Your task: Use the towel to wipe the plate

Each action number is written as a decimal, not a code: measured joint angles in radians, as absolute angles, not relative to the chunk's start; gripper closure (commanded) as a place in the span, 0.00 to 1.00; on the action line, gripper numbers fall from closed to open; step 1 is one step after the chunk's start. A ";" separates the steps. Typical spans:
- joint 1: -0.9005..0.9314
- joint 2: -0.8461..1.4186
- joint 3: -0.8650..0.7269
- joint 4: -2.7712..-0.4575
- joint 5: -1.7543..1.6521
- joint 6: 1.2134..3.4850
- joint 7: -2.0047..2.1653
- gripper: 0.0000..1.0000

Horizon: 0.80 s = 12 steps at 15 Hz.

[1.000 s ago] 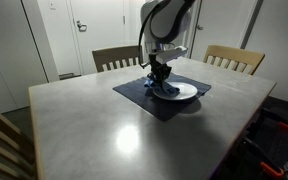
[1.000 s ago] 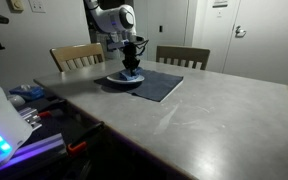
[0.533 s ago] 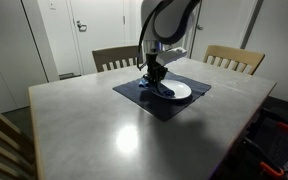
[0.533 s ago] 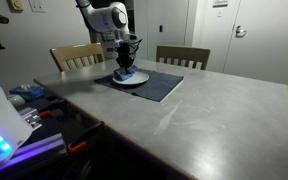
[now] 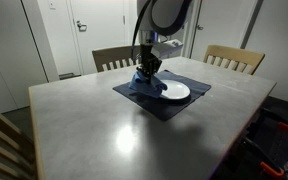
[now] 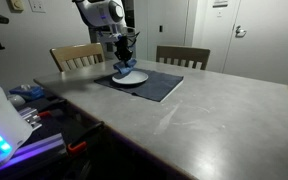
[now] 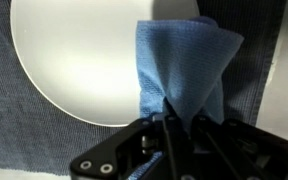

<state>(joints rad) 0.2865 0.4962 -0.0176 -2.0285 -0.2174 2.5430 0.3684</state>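
You are working over a large grey table (image 5: 94, 125), with the arm reaching down toward its far half. A dark grey-blue placemat (image 5: 167, 105) is lying flat there, and in the wrist view it is showing as woven fabric (image 7: 19, 150) around the dish. The white plate (image 5: 178, 91) is sitting on that placemat, toward its far side. In the wrist view the plate (image 7: 84, 60) is filling the frame from 9 to 12 o'clock.

The blue towel (image 7: 179, 65) is hanging bunched from your gripper (image 7: 174, 122). It is hanging above the plate's rim at 3 o'clock and reaching past it over the mat. In an exterior view the towel (image 5: 144, 83) is hanging above the plate's 9 o'clock edge, directly under the gripper (image 5: 147, 73). Your fingers are squeezing nearly together, pinching the towel's top folds between them.
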 measured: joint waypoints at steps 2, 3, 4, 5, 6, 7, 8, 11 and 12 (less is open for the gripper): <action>0.294 0.474 -0.021 -2.017 -0.231 2.541 0.371 0.98; 0.296 0.468 -0.021 -2.003 -0.233 2.539 0.369 0.98; 0.297 0.465 -0.020 -1.985 -0.233 2.536 0.368 0.98; 0.298 0.466 -0.018 -1.964 -0.233 2.529 0.366 0.98; 0.300 0.470 -0.014 -1.940 -0.233 2.519 0.364 0.98; 0.301 0.479 -0.009 -1.912 -0.233 2.504 0.361 0.98; 0.303 0.491 -0.003 -1.885 -0.232 2.490 0.360 0.98; 0.311 0.550 0.016 -1.789 -0.227 2.419 0.358 0.98; 0.313 0.576 0.020 -1.758 -0.226 2.399 0.358 0.98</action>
<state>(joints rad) 0.3130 0.5759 0.0204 -1.7575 -0.2260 2.3987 0.3585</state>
